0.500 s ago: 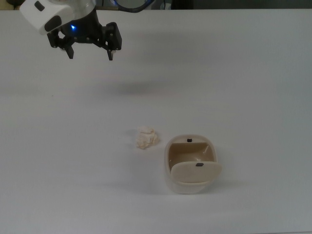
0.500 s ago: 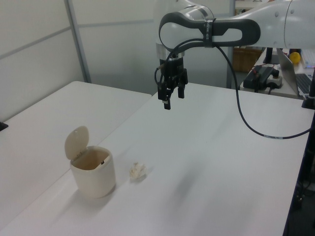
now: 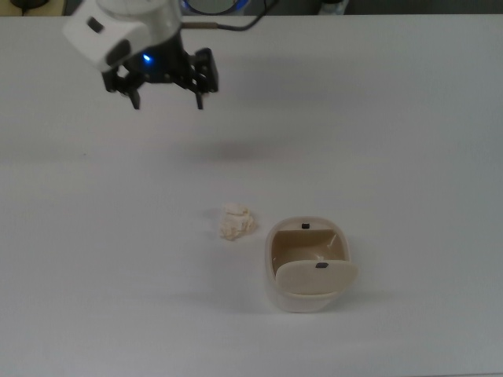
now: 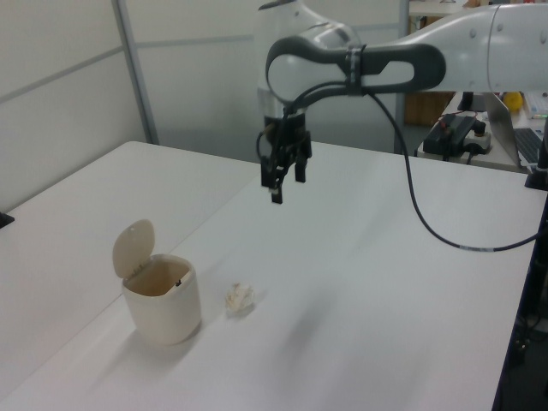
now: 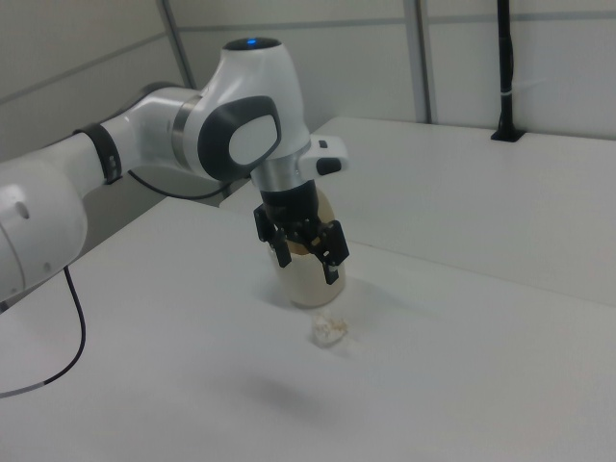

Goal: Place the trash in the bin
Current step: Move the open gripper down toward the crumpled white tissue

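Note:
The trash (image 3: 236,221) is a crumpled cream-white paper wad lying on the white table, just to the top view's left of the bin (image 3: 305,302). The beige bin stands upright with its swing lid (image 3: 316,275) tilted up and its inside showing. My gripper (image 3: 167,100) hangs open and empty well above the table, toward the top view's upper left, far from both. The left view shows the trash (image 4: 241,296) beside the bin (image 4: 163,310), with the gripper (image 4: 287,184) high above. In the right view the gripper (image 5: 308,267) partly hides the bin (image 5: 300,291); the trash (image 5: 329,329) lies in front.
The white table (image 3: 409,157) stretches around both objects. A black cable (image 4: 428,214) loops from the arm over the table in the left view. A desk with equipment (image 4: 462,133) stands behind the table's far edge.
The open gripper has shifted toward the top view's right and slightly toward the trash. In the left view it is further left and lower. Trash and bin have not moved.

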Robot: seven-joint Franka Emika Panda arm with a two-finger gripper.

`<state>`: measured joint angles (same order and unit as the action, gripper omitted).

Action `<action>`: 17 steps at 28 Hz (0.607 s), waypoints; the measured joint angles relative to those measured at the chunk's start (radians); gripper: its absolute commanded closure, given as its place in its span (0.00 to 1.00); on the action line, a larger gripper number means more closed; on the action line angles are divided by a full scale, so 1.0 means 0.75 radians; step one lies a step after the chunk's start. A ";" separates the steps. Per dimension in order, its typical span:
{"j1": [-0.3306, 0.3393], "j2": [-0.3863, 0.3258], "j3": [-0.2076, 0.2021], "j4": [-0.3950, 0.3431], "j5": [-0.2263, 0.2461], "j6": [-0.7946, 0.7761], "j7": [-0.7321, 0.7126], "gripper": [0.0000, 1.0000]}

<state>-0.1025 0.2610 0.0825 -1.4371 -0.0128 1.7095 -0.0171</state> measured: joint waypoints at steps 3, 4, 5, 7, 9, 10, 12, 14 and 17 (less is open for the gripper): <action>0.047 0.043 0.000 -0.013 -0.036 0.082 0.085 0.00; 0.057 0.055 0.000 -0.015 -0.046 0.103 0.106 0.00; 0.068 0.070 0.000 -0.016 -0.056 0.127 0.128 0.00; 0.083 0.099 0.000 -0.019 -0.073 0.169 0.166 0.00; 0.097 0.134 0.000 -0.021 -0.094 0.211 0.194 0.00; 0.101 0.147 0.000 -0.021 -0.102 0.224 0.199 0.00; 0.109 0.174 0.000 -0.022 -0.125 0.255 0.218 0.00; 0.118 0.202 0.000 -0.023 -0.154 0.286 0.251 0.00; 0.134 0.245 0.000 -0.023 -0.209 0.327 0.313 0.00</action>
<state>-0.0018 0.4445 0.0827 -1.4545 -0.1697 1.9548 0.2176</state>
